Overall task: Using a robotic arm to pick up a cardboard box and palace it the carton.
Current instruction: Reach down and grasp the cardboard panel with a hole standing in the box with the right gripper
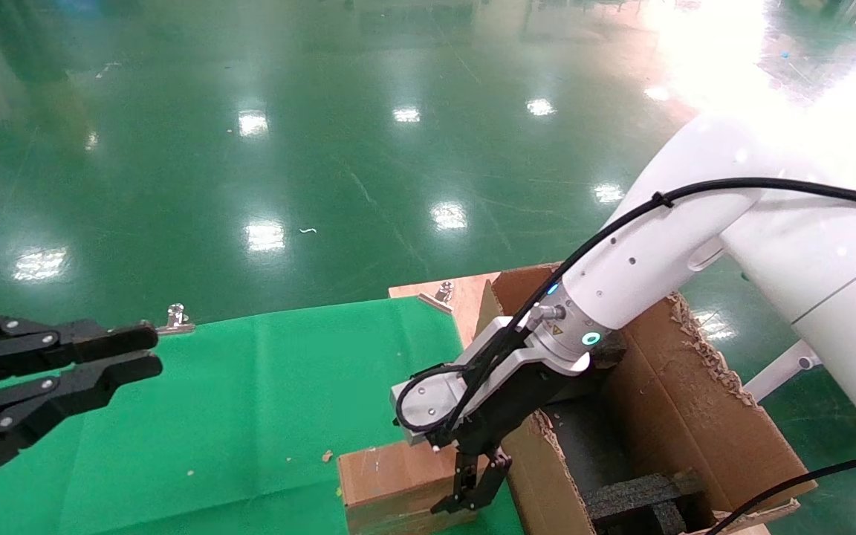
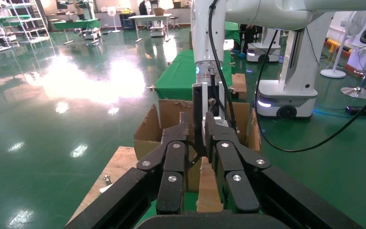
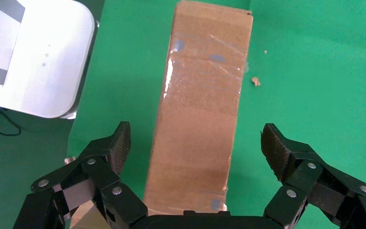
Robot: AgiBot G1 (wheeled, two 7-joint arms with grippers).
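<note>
Glossy green floor (image 1: 324, 148) stretches behind a table draped in green cloth (image 1: 264, 401); bare wood and a metal clamp (image 1: 443, 291) show at its far right corner, another clamp (image 1: 176, 317) on the far edge. The cardboard box (image 1: 391, 475) lies flat at the near right corner of the cloth, sealed with clear tape, a few cardboard crumbs (image 3: 255, 81) scattered beside it. Directly above it the robotic arm (image 1: 666, 245) hangs its right gripper (image 3: 195, 148) with fingers (image 3: 116, 143) spread wide on either side of the box, not touching it. Right beside the table's right edge stands the carton (image 1: 695, 401), flaps ragged, black foam blocks (image 1: 636, 498) inside; its near wall rises just beside the gripper. The left gripper (image 1: 64, 364) hovers over the cloth's left edge, fingers nearly closed on nothing.
</note>
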